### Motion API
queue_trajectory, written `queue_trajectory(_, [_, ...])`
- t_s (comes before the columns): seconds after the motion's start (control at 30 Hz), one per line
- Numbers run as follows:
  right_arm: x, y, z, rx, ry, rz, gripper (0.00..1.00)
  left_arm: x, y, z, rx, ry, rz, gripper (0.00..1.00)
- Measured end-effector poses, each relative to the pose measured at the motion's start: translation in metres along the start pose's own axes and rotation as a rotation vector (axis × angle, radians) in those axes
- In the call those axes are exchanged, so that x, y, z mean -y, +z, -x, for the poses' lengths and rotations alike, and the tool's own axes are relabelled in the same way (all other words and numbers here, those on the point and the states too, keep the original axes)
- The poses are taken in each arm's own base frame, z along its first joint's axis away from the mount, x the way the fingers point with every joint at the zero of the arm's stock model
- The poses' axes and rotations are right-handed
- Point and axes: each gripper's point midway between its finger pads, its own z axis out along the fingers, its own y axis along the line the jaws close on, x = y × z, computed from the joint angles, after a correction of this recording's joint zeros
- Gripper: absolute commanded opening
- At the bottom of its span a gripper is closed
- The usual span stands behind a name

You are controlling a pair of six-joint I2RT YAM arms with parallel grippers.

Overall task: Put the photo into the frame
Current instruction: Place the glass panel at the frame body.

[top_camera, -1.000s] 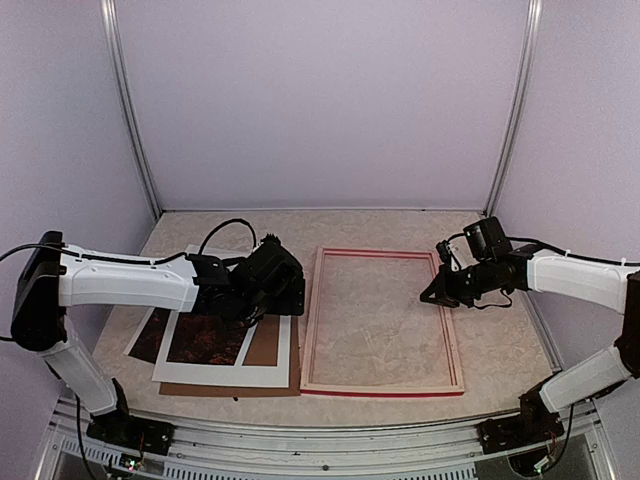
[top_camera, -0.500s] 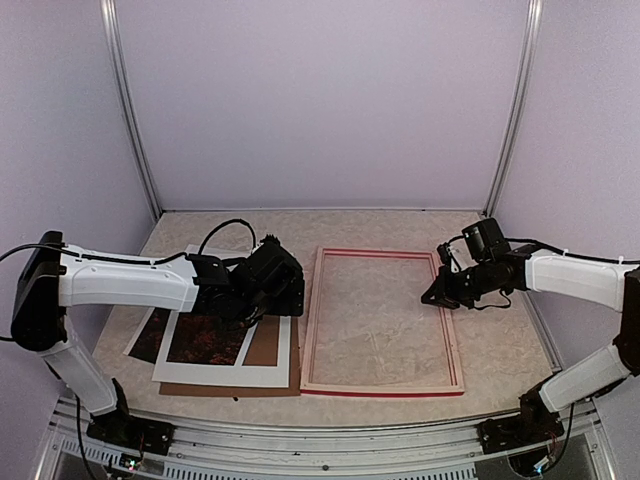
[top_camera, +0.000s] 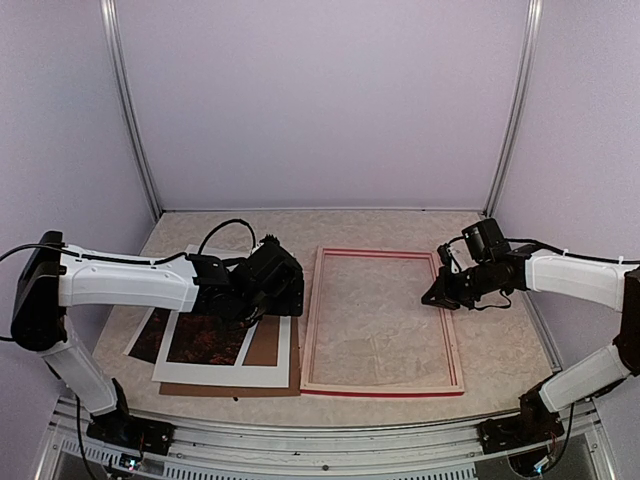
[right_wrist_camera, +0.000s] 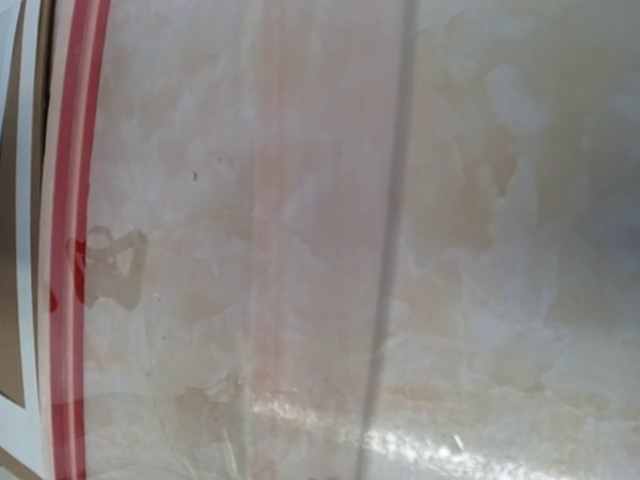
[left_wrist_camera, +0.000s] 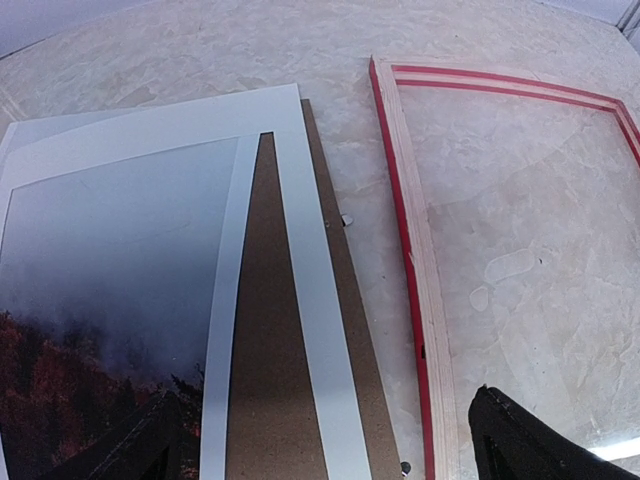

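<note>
L gripper, jaws spread, nearer; photo lay near-left of it, long axis toward worktop's near edge. R gripper pressed together, prob. empty.

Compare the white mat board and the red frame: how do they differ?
Mat board is white card; frame is red with pale wood. Mat board lies on the photo and brown backing board; frame lies directly on the table. Both lie flat, rectangular, with a rectangular window.
</note>
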Motion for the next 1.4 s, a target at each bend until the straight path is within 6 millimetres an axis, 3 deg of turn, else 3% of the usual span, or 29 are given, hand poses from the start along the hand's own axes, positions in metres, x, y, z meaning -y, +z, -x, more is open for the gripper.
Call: queue_trajectory(1.4, [0.0089,-0.0005,-0.0043,-0.011,0.008,-0.045,0.0,0.0021,0.0012,-0.0005,0.004,0.008,0.009,0.99])
